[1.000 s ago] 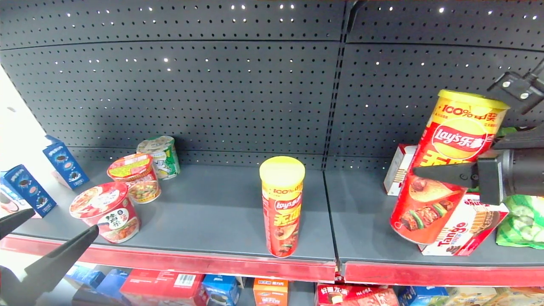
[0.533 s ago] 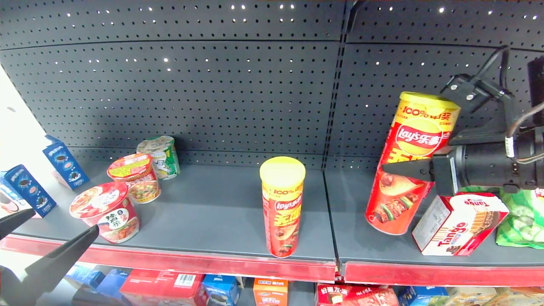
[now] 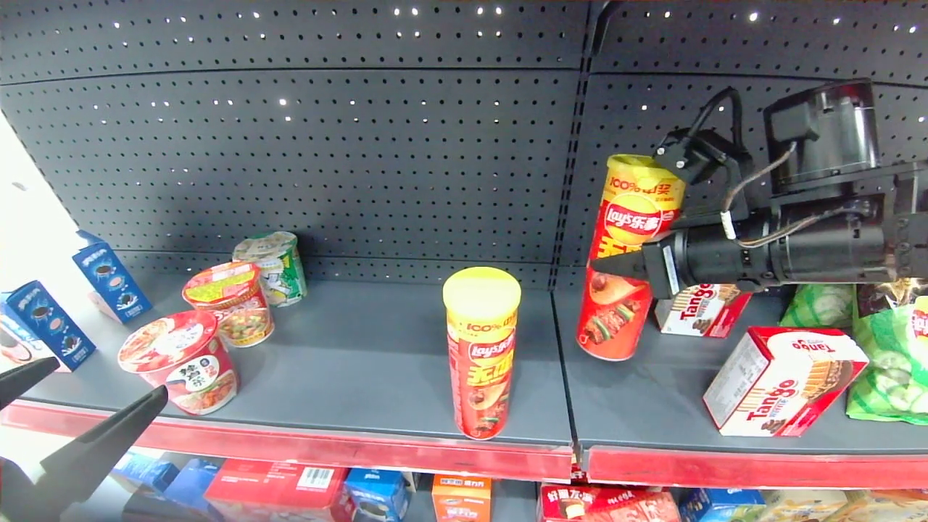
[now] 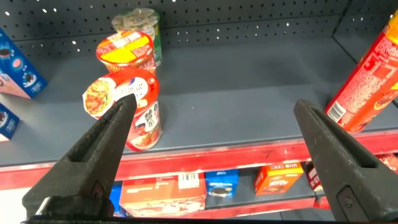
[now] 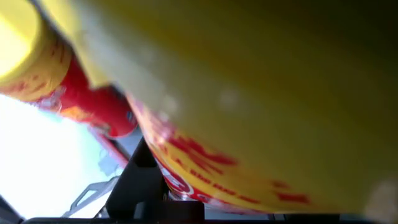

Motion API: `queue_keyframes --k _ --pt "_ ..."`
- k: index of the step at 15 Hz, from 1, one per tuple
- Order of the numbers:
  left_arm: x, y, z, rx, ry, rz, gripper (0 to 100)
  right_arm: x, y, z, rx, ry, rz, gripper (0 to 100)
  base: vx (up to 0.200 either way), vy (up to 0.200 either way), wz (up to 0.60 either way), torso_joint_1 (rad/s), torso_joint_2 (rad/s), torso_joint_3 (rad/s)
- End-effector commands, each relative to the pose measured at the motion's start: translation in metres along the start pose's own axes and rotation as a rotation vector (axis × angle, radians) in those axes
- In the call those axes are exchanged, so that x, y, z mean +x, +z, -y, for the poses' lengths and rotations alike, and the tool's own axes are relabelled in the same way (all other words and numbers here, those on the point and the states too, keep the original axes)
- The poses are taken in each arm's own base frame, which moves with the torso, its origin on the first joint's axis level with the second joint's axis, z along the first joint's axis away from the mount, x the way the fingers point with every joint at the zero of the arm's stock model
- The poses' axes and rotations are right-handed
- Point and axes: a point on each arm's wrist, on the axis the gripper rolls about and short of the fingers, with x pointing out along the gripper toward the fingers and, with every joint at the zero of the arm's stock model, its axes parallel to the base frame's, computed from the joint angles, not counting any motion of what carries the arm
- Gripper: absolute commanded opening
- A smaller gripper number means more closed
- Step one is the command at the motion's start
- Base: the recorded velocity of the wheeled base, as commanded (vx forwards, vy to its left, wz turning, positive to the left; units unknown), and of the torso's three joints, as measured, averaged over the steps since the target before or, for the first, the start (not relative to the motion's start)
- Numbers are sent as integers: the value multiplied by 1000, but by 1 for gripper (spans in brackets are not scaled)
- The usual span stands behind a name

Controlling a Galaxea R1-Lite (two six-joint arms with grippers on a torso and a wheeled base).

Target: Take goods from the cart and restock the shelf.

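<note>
The chip can [image 5: 249,93] looks blurred, apparently very close up.

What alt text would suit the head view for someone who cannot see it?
The right pincer grips a tilted red-and-yellow chip can at the grey shelf, just right of a matching can standing upright. The left pincer is open at the lower left, near three noodle cups.

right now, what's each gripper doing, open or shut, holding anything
left gripper: open, holding nothing.
right gripper: shut on the chips can, which is tilted.
</note>
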Motion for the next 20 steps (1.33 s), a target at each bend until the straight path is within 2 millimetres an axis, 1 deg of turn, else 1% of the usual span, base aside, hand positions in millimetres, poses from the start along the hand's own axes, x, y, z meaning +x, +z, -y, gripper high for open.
queue_keyframes --k 1,2,3,4,7,10,13,15,17,20 --pt "0 -1 0 0 0 -4 100 33 -4 1 -1 10 -13 0 0 0 0 0 0 0" --pt "0 -1 0 0 0 -4 100 42 -3 -1 -3 16 1 0 0 0 0 0 0 0" --pt "1 -1 0 1 0 -5 100 46 -3 -2 -6 20 5 0 0 0 0 0 0 0" --pt "1 -1 0 21 0 -8 100 57 -6 -2 -8 23 10 0 0 0 0 0 0 0" --pt "3 -3 0 27 -2 -20 100 82 -13 -1 -10 27 24 0 0 0 0 0 0 0" --pt "3 -2 0 27 -2 -19 100 100 -20 0 -9 28 24 0 0 0 0 0 0 0" --pt "2 -3 0 27 -2 -19 100 112 -19 1 7 29 29 0 0 0 0 0 0 0" --pt "2 -2 0 27 -2 -16 100 116 -17 -1 6 35 35 0 0 0 0 0 0 0" --pt "2 -3 0 38 -2 -16 100 120 -19 -1 6 38 31 0 0 0 0 0 0 0" --pt "2 -3 0 44 -2 -16 100 133 -26 -2 -2 42 35 0 0 0 0 0 0 0"
